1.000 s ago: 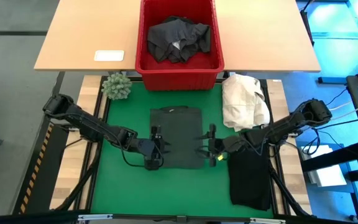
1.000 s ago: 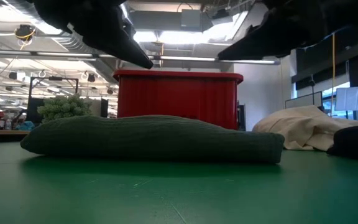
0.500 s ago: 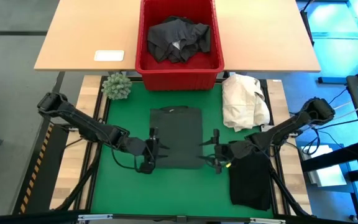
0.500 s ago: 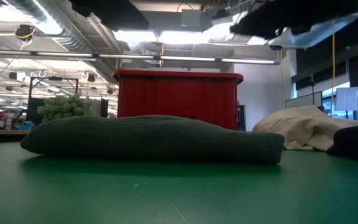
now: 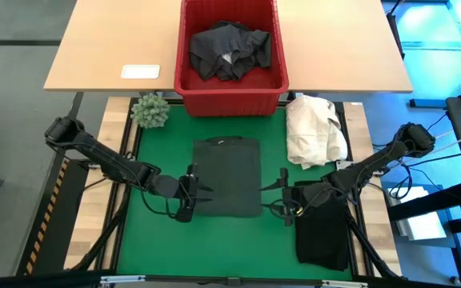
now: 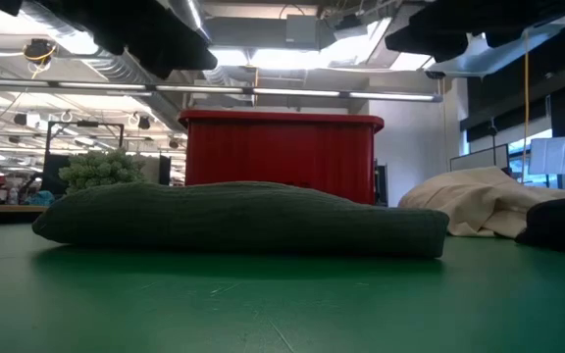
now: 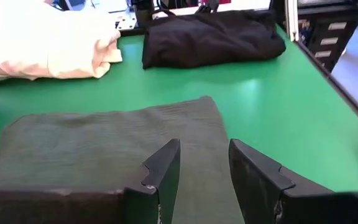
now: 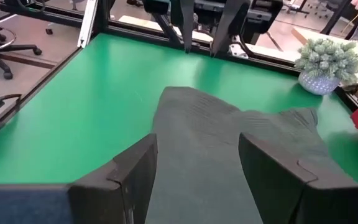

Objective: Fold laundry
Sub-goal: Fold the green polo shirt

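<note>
A dark green garment is seen folded into a neat rectangle at the centre of the green surface, w/ a black garment folded at the near right corner and more dark laundry heaped in the red basket beyond the far edge. A cream-white cloth heap is left by the far right edge and a small plant at the far left corner. The left hand is held just off the green garment's near left side, fingers apart and nothing clamped; the right hand is held off its near right side, fingers also apart and empty. The cloth is judged soft, light and limp, w/ a ribbed, non-slippery knit; stacked layers can shift if dragged, so a pinch through all layers at the near corners or along a side edge is advised. Vs the frame a second ago, both hands are found drawn outward and raised: then they were at the garment's left and right edges, reaching into the low view; now only dark undersides are seen at that view's top, and the garment is unchanged in shape and place.
</note>
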`<state>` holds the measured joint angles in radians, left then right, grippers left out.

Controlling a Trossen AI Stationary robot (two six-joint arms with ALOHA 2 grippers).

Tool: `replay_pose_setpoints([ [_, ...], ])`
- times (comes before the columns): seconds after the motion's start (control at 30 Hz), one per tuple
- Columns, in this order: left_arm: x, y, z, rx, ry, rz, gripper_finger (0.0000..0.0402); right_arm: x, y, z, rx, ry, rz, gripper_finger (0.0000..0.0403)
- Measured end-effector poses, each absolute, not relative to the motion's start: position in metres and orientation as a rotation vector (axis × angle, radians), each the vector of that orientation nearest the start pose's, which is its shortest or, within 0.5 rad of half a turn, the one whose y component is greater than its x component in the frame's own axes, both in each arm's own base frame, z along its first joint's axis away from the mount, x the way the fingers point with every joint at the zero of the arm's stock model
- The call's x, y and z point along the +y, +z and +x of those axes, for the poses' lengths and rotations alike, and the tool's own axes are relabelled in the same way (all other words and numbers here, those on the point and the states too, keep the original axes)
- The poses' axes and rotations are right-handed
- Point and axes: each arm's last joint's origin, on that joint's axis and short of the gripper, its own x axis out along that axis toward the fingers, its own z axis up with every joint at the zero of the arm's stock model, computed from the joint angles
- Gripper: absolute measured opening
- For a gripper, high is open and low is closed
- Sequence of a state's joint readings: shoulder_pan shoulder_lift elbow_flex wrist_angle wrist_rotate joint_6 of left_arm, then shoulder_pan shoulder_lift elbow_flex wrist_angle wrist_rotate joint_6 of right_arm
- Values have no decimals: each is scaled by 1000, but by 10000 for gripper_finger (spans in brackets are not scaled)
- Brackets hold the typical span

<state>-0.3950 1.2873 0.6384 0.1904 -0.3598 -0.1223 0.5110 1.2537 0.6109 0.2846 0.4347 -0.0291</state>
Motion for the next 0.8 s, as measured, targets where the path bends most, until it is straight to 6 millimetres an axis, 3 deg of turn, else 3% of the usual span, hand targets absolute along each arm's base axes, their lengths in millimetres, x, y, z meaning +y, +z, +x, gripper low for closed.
replay_pose_setpoints([
  [0.37, -93, 235, 237, 337, -77, 81, 131, 116, 225, 232, 296, 87, -182, 225],
  [0.8, -95, 234, 237, 338, -80, 82, 131, 119, 229, 233, 254, 171, -145, 225],
])
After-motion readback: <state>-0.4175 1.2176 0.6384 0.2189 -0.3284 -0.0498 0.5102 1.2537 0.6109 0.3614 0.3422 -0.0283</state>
